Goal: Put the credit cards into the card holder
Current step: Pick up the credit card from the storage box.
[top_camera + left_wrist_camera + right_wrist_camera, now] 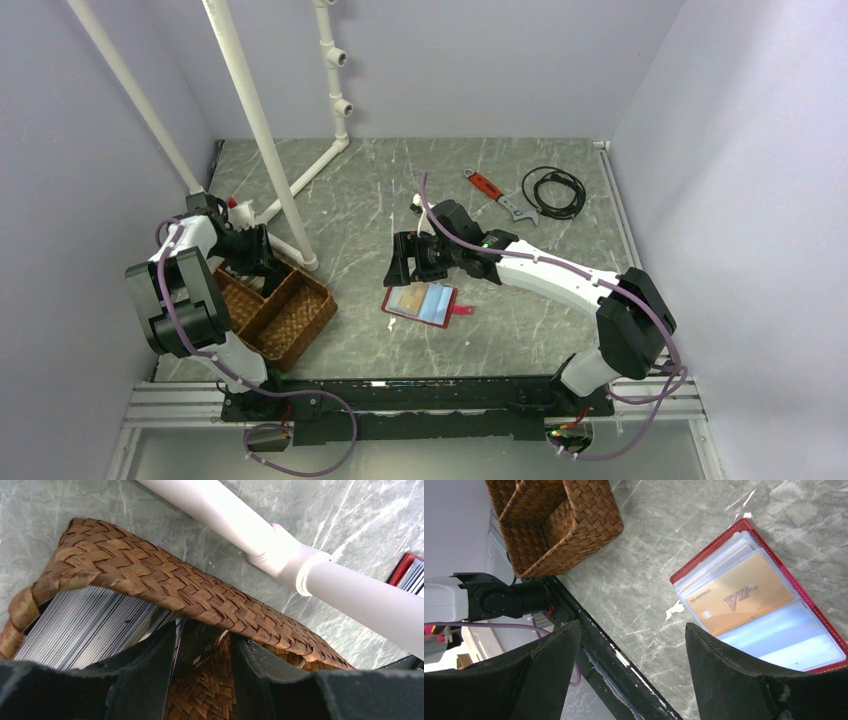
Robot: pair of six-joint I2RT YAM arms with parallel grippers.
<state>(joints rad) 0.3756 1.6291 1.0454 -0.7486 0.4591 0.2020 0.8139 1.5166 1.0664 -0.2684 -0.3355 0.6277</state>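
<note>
The red card holder lies open on the table, with a gold-brown card in its clear sleeves. My right gripper hangs open and empty close by the holder, above the table. My left gripper is down in the wicker tray. In the left wrist view its jaws stand apart, with a stack of pale grey cards outside the left finger and a dark card leaning in the gap.
A white pipe frame stands right behind the tray and shows close in the left wrist view. A red-handled wrench and a coiled black cable lie at the back right. The black rail runs along the near edge.
</note>
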